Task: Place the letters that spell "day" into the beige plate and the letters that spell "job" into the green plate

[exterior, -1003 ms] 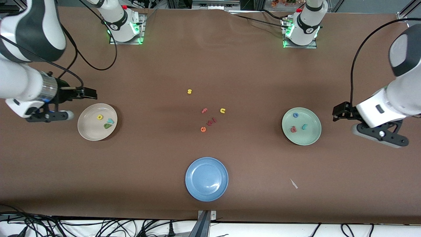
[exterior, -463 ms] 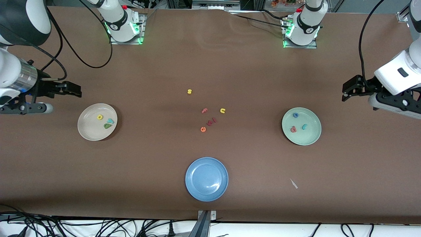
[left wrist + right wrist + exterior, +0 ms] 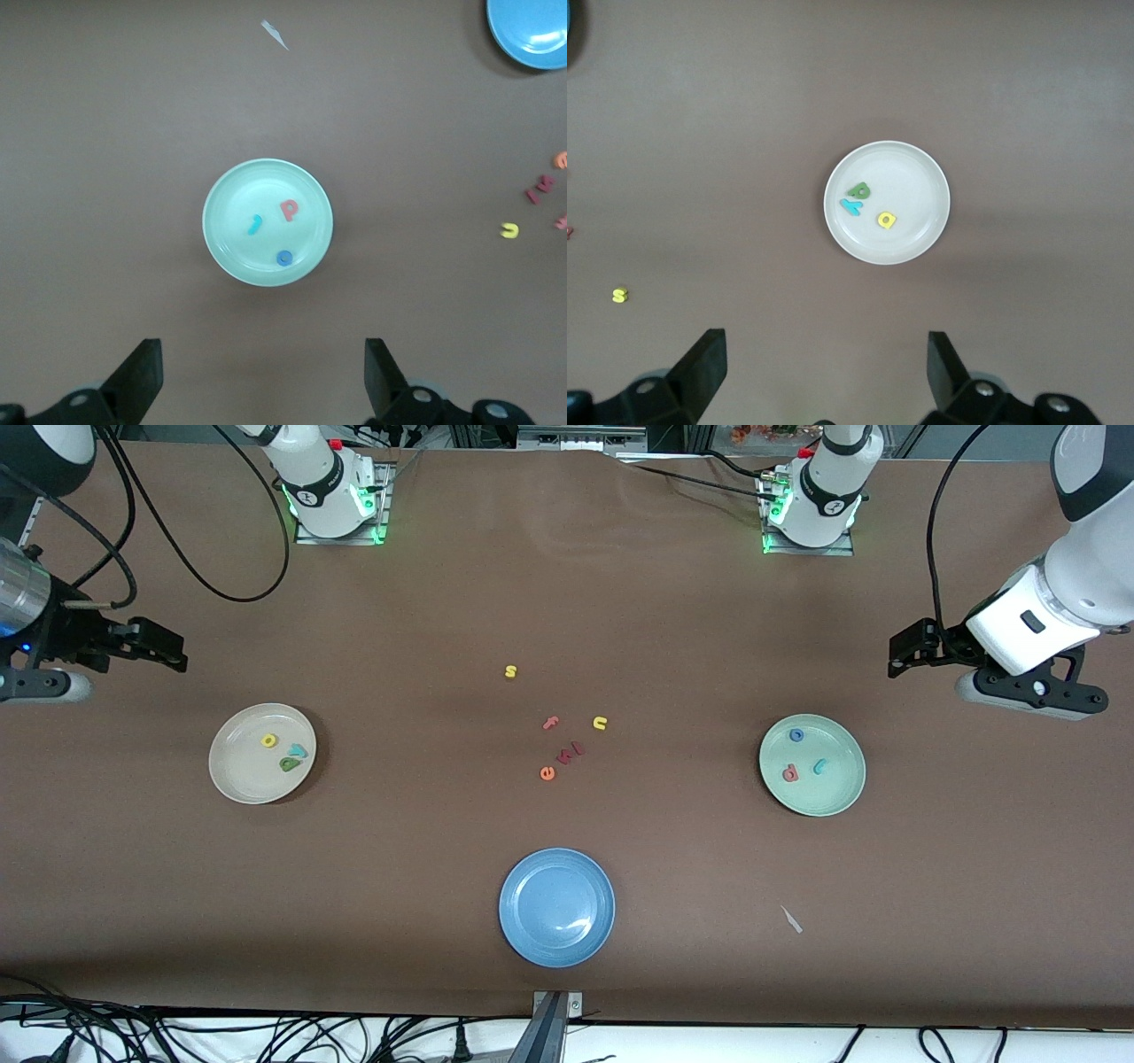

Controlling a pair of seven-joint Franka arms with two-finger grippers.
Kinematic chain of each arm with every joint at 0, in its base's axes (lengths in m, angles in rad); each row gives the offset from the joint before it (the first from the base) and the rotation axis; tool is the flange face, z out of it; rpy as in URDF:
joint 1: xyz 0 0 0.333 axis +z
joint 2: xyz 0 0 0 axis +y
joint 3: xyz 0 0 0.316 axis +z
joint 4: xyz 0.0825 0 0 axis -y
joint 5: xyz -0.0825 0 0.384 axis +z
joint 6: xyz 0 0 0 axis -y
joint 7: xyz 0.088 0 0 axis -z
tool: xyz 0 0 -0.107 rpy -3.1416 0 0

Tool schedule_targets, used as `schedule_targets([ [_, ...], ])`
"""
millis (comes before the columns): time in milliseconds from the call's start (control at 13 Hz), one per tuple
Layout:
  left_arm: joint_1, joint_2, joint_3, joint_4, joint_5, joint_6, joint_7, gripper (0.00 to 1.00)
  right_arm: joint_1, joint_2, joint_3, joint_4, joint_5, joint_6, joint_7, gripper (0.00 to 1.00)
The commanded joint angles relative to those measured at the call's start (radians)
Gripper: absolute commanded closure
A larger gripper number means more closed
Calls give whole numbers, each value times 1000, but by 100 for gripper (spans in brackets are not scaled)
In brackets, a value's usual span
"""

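d, a, y sit in beige plate, j, o, b in green plate; each plate at its gripper's 12 o'clock in wrist view; left gripper and right gripper aloft, fingers apart, empty; nothing left to fetch

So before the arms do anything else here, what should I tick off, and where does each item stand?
1. Olive-green d, yellow a and teal y in the beige plate: ok.
2. Teal j, blue o and salmon-red b in the green plate: ok.
3. Left gripper open and empty, up over bare table: ok.
4. Right gripper open and empty, up over bare table: ok.
5. Leftover letters lie mid-table, outside both plates: ok.
6. Blue plate holds no letters: ok.
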Motion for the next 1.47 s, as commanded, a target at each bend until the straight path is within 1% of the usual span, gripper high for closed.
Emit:
schedule_targets([
  [0,-4,-60,22,-83,61,92,-12,0,-40,-73,21,-64,22,-16,-4,0],
  [77,7,-61,20,-90,64,89,-9,0,-41,-92,21,-67,22,-38,2,0],
  [154,34,-84,20,-112,56,79,-14,0,-41,-101,21,-64,14,-42,0,0],
  [232,31,-131,19,-164,56,71,-18,0,-41,-104,23,-66,11,-44,-3,0],
  [309,30,-158,16,-191,56,69,-20,0,-52,-103,23,-66,11,-39,-26,0],
  [463,30,-161,17,-196,55,54,-6,0,-69,-110,23,-67,13,-45,-121,0],
  [540,28,-158,17,-198,55,42,-7,0,-74,-121,23,-71,16,-47,-121,0],
  [695,19,-159,10,-166,55,-9,-9,0,-89,-125,23,-75,19,-55,-118,0],
  [849,19,-158,7,-135,55,-15,-9,0,-90,-125,23,-81,19,-55,-118,0],
  [1003,21,-164,7,-126,55,-44,-9,0,-90,-122,23,-81,16,-50,-119,0],
  [1235,19,-140,7,-45,53,-134,-6,0,-80,-113,23,-78,14,-45,-121,0],
  [1389,19,-138,5,-43,53,-138,-4,0,-80,-112,23,-74,14,-53,-124,0],
])
